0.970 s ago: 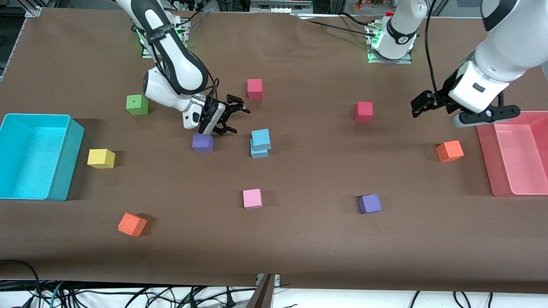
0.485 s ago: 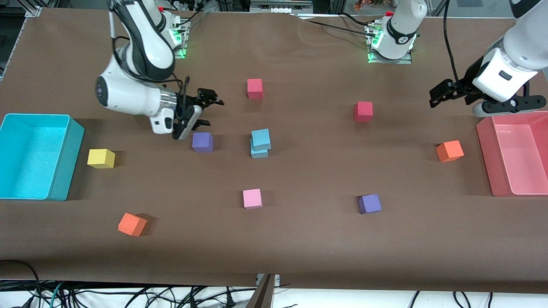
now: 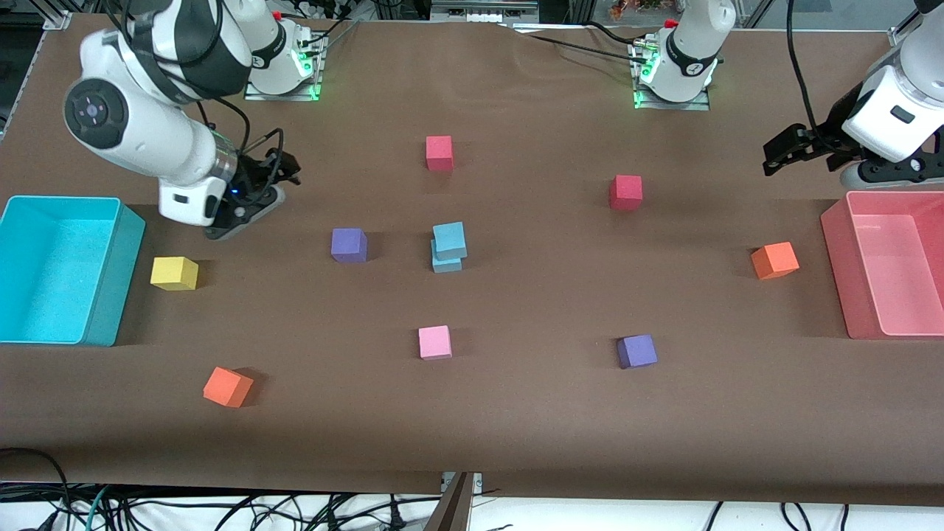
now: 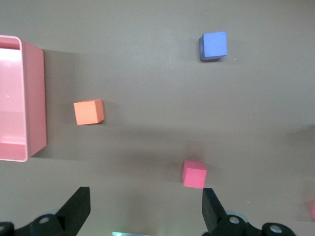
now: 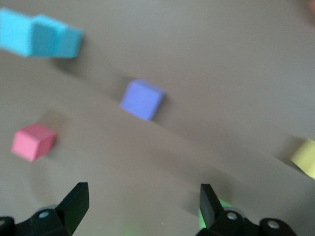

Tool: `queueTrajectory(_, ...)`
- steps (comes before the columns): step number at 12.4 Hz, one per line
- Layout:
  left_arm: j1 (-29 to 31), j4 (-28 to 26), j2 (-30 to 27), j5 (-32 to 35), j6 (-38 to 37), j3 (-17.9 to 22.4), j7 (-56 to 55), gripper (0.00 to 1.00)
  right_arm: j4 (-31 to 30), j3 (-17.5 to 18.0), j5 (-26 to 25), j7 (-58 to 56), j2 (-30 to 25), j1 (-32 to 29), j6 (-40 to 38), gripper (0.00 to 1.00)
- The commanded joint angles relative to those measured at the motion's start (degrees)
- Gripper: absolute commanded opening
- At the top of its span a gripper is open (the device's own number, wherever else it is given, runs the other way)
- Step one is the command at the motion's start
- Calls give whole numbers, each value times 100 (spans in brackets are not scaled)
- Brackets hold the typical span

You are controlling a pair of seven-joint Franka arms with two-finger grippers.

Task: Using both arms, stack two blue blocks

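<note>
Two sky-blue blocks stand stacked at the middle of the table, the upper block (image 3: 449,237) sitting slightly askew on the lower block (image 3: 446,263). The stack also shows in the right wrist view (image 5: 34,35). My right gripper (image 3: 284,168) is open and empty, well away from the stack toward the right arm's end of the table; its own view shows the jaws wide apart (image 5: 142,204). My left gripper (image 3: 780,151) is open and empty, up in the air by the pink bin (image 3: 837,265); its own view shows nothing between the jaws (image 4: 146,206).
A cyan bin (image 3: 118,280) stands at the right arm's end. Loose cubes lie about: purple (image 3: 348,245) beside the stack, yellow (image 3: 174,273), orange (image 3: 228,386), pink (image 3: 434,342), purple (image 3: 636,351), orange (image 3: 774,259), and two red (image 3: 625,192) (image 3: 439,153).
My right gripper has drawn back from beside the purple cube and the stack toward the right arm's end of the table. My left gripper has drifted farther toward its own end. The stack has not moved.
</note>
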Motion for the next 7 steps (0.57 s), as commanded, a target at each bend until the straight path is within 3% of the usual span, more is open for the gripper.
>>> queueTrajectory(1,18,86,2,164,-117,30,276,100,658,103,-536,727,-17,-555,-302,100)
queueTrajectory(4,18,86,11,155,-125,38,321,100,1371,270,-511,753,-25,-1434,-625,100)
queueTrajectory(7,18,86,19,155,-134,38,330,100,1321,201,-510,781,-78,-1516,-577,100)
